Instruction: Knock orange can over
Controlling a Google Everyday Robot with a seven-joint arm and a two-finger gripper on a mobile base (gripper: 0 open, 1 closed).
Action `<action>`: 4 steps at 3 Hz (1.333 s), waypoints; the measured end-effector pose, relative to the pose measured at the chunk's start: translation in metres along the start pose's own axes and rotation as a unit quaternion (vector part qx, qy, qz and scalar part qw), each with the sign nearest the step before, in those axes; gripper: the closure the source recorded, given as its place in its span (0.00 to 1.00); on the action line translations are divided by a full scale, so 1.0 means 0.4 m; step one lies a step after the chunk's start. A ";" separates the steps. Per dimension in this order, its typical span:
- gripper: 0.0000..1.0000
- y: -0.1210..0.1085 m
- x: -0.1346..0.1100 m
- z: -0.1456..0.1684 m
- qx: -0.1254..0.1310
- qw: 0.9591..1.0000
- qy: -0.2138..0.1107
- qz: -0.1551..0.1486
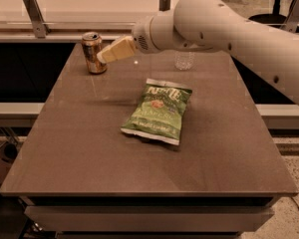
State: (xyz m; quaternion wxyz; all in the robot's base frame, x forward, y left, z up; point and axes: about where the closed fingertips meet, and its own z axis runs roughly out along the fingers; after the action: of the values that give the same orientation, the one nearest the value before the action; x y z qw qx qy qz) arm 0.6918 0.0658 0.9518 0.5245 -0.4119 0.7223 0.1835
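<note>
The gripper [102, 57], its fingers [117, 49] wide open but seen edge-on as one pale wedge and holding nothing, hangs at the right flank of the orange can [93, 54]. The can stands upright near the far left corner of the worktop [79, 158], directly left of the tips and just beside them; contact cannot be made out. A leftward push at mid-height looks likely to topple it. A green chip bag [157, 111] lies flat mid-worktop. A clear bottle [184, 59] stands behind the arm. Neither is in the way.
</note>
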 end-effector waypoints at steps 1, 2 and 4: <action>0.00 -0.015 0.020 0.063 -0.004 1.000 -0.009 0.012; 0.00 -0.030 0.040 0.106 -0.004 1.000 -0.020 0.020; 0.00 -0.068 0.069 0.174 -0.007 0.998 -0.047 0.030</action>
State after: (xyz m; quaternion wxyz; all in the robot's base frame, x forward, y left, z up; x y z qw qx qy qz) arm 0.7523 0.0871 0.9046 0.5491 -0.3849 0.7077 0.2228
